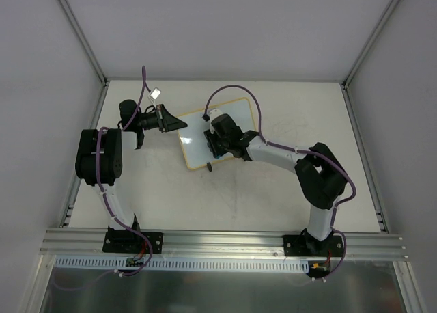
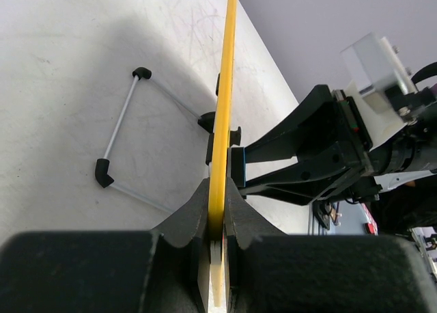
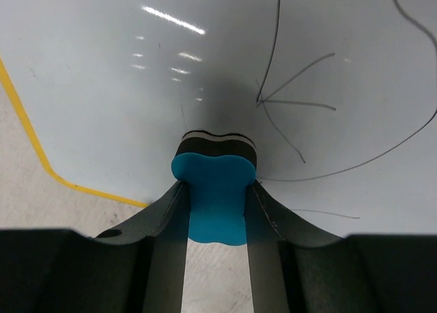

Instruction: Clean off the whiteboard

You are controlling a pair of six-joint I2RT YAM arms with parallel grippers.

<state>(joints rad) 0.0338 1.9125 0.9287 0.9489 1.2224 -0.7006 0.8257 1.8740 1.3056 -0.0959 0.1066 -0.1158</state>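
The whiteboard (image 1: 235,115), white with a yellow frame, is at the table's middle back. My left gripper (image 1: 179,121) is shut on its left frame edge; in the left wrist view the jaws (image 2: 217,190) pinch the yellow frame (image 2: 223,87), seen edge-on. My right gripper (image 1: 213,143) is over the board's near left part, shut on a blue eraser (image 3: 215,190). Its dark felt face presses on the white surface (image 3: 205,53). Thin dark scribble lines (image 3: 293,101) lie just right of the eraser. The right gripper also shows in the left wrist view (image 2: 240,168).
A thin white rod stand with black corner pieces (image 2: 119,132) is under the board. A black clip foot (image 1: 209,166) sticks out at the board's near edge. Grey walls enclose the table; an aluminium rail (image 1: 218,241) runs along the front.
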